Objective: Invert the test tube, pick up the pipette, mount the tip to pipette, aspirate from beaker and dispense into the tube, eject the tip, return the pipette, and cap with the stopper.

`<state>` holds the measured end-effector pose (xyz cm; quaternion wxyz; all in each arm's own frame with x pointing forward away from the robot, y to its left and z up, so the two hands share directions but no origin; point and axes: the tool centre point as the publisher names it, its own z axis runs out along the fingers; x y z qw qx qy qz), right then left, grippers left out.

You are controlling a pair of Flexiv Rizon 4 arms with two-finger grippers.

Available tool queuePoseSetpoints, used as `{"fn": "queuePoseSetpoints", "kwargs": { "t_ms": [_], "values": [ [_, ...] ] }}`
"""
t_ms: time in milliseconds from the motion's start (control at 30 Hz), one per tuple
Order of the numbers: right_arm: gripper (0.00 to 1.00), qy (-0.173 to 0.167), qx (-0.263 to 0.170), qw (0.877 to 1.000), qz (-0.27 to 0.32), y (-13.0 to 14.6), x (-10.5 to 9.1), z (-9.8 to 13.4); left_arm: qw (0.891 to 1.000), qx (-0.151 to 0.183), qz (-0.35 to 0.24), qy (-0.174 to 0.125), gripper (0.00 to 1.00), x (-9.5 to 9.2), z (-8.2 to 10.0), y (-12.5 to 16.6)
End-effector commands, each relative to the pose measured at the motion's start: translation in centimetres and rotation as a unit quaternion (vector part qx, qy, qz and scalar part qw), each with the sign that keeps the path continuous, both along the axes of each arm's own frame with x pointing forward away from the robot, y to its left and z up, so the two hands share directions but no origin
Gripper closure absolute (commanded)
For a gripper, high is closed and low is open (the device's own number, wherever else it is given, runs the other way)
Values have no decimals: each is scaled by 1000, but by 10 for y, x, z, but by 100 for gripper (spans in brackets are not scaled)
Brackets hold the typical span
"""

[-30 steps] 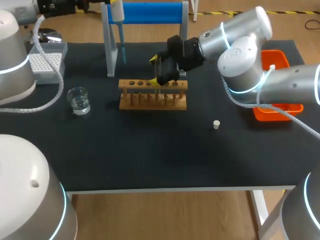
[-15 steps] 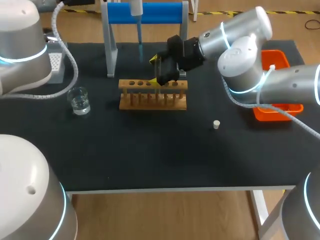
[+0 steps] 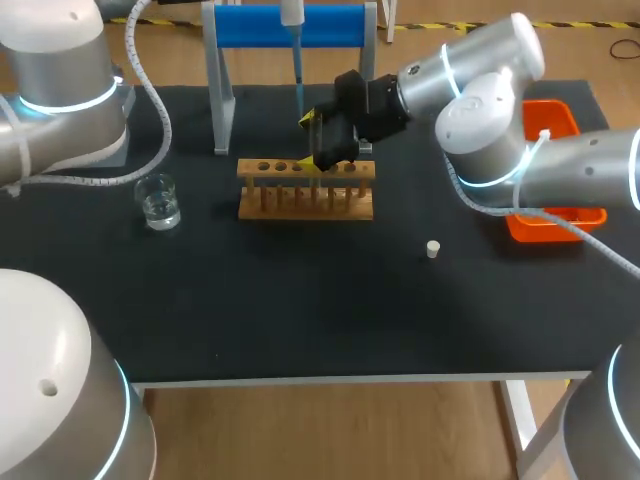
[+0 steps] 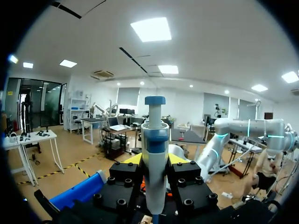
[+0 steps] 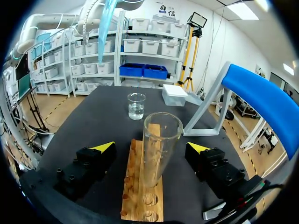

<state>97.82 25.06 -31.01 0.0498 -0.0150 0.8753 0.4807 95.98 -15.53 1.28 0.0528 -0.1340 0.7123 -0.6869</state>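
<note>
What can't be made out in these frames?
Test tube: head view, hidden under the right tool.
Left tool: head view, cut off by the top edge.
Pipette, lower end: left wrist view, cut off by the edge.
Liquid in the pipette tip: too small in every view.

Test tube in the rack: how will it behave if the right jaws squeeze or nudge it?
The test tube looks like thin clear glass: probably fragile, and slippery. It stands tall above the wooden rack, seated only at its lower end, so a nudge would likely tilt it. It seems empty, so probably light.
</note>
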Motion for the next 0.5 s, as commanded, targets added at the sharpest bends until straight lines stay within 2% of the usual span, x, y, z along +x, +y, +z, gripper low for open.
{"fn": "queuePoseSetpoints", "kwargs": {
  "t_ms": [33, 500],
  "values": [
    [0, 1, -2, 1000, 1, -1, 0, 1, 1000, -2, -3, 0, 100, 6, 0, -3],
    [0, 0, 0, 1000, 1, -2, 0, 1, 1000, -5, -7, 1, 100, 12, -4, -8]
  ]
}}
